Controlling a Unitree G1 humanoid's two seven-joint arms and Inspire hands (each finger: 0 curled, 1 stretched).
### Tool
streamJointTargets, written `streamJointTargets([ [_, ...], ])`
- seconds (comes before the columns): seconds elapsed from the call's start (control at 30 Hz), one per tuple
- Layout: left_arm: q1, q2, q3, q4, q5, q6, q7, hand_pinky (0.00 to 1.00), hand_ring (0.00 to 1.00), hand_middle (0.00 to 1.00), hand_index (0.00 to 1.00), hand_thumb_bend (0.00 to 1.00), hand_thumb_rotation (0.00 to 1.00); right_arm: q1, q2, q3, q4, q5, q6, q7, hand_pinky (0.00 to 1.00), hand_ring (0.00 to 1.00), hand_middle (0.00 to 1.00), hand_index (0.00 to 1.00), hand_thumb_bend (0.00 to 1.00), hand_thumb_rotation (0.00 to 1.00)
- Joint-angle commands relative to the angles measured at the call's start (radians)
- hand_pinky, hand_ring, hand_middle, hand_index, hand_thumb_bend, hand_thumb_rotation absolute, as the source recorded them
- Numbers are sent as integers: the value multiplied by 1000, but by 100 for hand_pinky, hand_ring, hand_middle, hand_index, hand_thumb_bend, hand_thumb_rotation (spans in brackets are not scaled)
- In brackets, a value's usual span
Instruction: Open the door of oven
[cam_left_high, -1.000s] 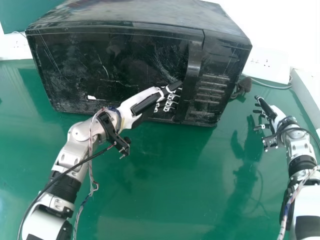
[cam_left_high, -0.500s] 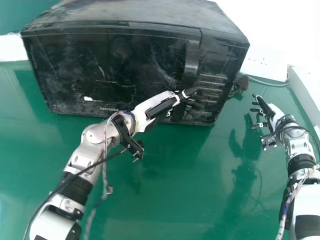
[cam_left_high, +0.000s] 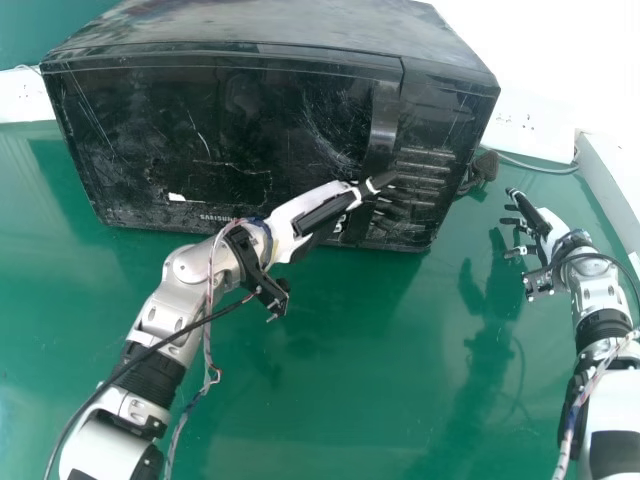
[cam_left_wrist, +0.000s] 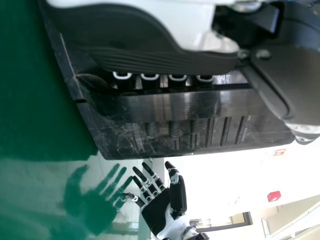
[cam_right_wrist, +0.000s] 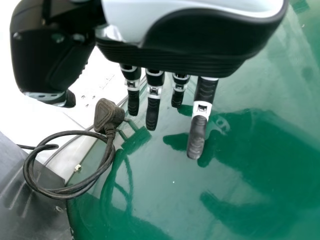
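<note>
While your left hand (cam_left_high: 318, 212) is resting at the handle (cam_left_high: 383, 125), the oven (cam_left_high: 270, 22) is sitting on the green table (cam_left_high: 330, 400), ahead of you and more to the left. Its black door (cam_left_high: 250, 110) is facing you and lying flat in its frame, so it is looking closed. The handle is standing up along the door's right side, next to the panel (cam_left_high: 440, 115) with slots.

Your left hand is staying open, with its fingers going straight in behind the handle. Its thumb (cam_left_high: 378, 183) is lying across the front, so the handle is sitting between them. In the left wrist view, you are seeing the palm side of that left hand (cam_left_wrist: 150, 52) right beside the handle, with the finger tips poking out past it over the panel.

Your right hand (cam_left_high: 547, 232) is hanging open over the table, just off to the right of the oven and apart from it. Its fingers (cam_right_wrist: 198, 135) are pointing out straight and it is holding nothing. Between that hand and the oven, a black plug (cam_right_wrist: 106, 114) is lying near the table's edge, and its cord (cam_right_wrist: 31, 175) is making a loop beside the oven.
</note>
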Motion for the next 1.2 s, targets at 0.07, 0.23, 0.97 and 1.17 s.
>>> streamJointTargets([
  [0.07, 0, -20, -12, -44, -7, -12, -9, 71, 83, 88, 90, 100, 82, 78, 46, 6, 50, -6, 54, 45, 43, 66, 84, 93, 67, 64],
  [0.23, 7, -14, -13, -53, -3, -21, -11, 71, 83, 88, 91, 99, 82, 77, 46, 13, 48, -12, 49, 46, 59, 74, 86, 94, 66, 63],
  [0.97, 28, -17, 9, -99, -71, 6, -93, 63, 81, 85, 90, 100, 79, 77, 51, -7, 50, 3, 60, 24, 45, 66, 83, 91, 70, 57],
  [1.17, 57, -9, 9, -195, -93, 67, -108, 65, 81, 85, 89, 95, 76, 76, 48, 9, 50, -16, 55, 43, 50, 68, 85, 94, 68, 65],
])
